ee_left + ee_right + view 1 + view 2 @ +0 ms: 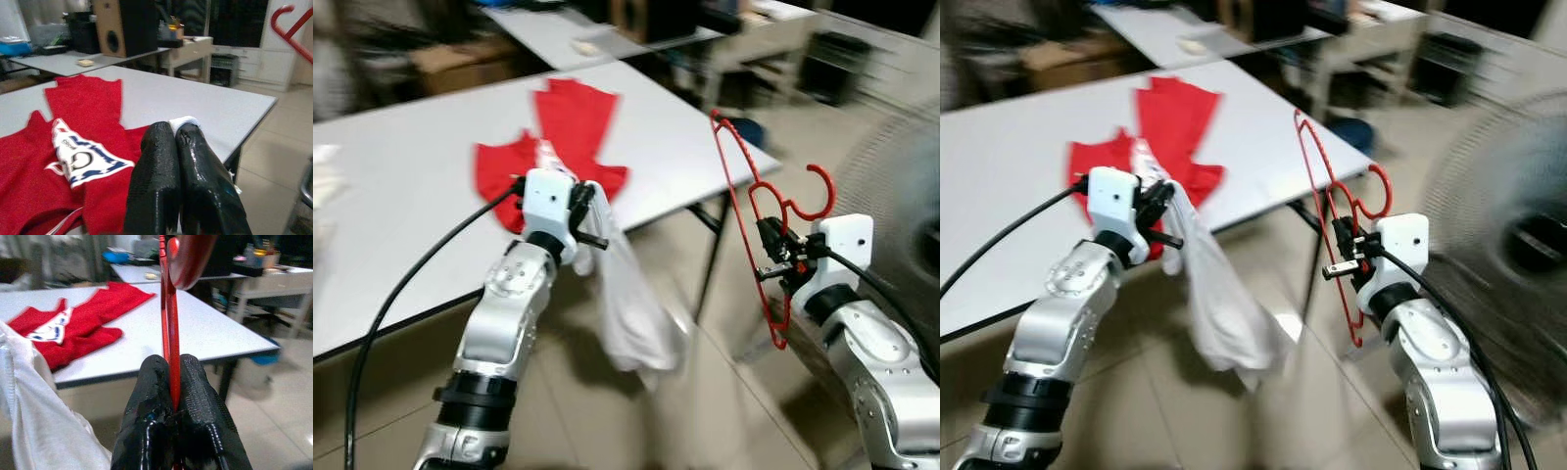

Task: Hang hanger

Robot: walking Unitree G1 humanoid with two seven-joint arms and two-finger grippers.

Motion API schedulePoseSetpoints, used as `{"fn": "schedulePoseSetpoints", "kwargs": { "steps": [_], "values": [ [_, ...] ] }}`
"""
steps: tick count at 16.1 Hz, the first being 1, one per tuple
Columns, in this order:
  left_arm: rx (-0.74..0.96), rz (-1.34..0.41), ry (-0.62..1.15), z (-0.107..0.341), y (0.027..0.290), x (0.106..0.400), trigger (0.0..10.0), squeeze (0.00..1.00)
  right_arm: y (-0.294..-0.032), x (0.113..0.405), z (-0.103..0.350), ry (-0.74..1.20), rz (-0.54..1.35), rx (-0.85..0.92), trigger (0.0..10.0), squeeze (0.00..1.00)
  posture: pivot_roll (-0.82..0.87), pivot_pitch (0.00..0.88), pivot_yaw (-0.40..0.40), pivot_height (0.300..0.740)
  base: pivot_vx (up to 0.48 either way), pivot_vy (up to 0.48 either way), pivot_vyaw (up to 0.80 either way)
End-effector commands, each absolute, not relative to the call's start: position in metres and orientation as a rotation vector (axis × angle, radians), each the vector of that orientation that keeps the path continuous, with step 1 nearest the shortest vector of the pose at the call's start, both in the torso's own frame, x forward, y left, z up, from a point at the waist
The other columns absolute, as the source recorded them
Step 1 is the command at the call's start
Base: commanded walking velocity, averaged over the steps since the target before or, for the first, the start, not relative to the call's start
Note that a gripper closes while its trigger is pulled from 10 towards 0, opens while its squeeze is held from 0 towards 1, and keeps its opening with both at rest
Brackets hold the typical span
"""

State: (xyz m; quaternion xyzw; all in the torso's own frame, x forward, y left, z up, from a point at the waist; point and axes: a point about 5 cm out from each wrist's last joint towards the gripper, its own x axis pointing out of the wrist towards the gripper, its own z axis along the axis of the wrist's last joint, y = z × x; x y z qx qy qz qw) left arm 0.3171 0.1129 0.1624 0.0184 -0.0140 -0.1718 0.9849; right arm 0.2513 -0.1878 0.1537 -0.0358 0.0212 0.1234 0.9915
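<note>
Right eye view: white table (1263, 127), right fingers (195, 396) pinching red hanger (1317, 186).

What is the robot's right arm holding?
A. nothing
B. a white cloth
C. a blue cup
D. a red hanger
D: the right tool is shut on the thin frame of the red hanger, held upright beside the table; the white cloth hangs from the left tool instead.
</note>
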Motion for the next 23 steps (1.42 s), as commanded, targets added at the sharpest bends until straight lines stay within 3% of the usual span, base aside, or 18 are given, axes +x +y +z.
{"fn": "schedulePoseSetpoints", "kwargs": {
  "steps": [1,7,10,13,18,23],
  "values": [
    [0.034,-0.351,-0.084,0.179,0.111,0.321,10.0,0.0,-0.192,0.248,0.163,0.012,0.28,-0.065,10.0,0.0,0.02,0.0,0.025,0.74,0.36,0.0,0.0],
    [0.012,-0.329,-0.159,0.226,0.122,0.349,10.0,0.0,-0.191,0.226,0.195,-0.02,0.687,-0.16,10.0,0.0,0.03,0.0,0.011,0.74,0.361,0.0,0.0],
    [0.073,-0.339,-0.156,0.24,0.128,0.37,10.0,0.0,-0.197,0.204,0.21,0.066,0.939,-0.221,10.0,0.0,0.03,0.0,0.017,0.74,0.36,0.0,0.0],
    [0.098,-0.365,-0.195,0.26,0.127,0.382,10.0,0.0,-0.202,0.192,0.213,0.153,1.069,-0.229,10.0,0.0,0.03,0.0,0.026,0.74,0.36,0.0,0.0],
    [0.088,-0.606,-0.337,0.312,0.098,0.371,10.0,0.0,-0.191,0.211,0.209,0.217,1.164,-0.346,10.0,0.0,0.02,0.0,0.032,0.74,0.36,0.0,0.0],
    [0.117,-0.677,-0.424,0.343,0.107,0.35,10.0,0.0,-0.2,0.239,0.227,0.226,1.244,-0.508,10.0,0.0,0.04,0.0,0.003,0.74,0.362,0.0,0.0]
  ]
}}
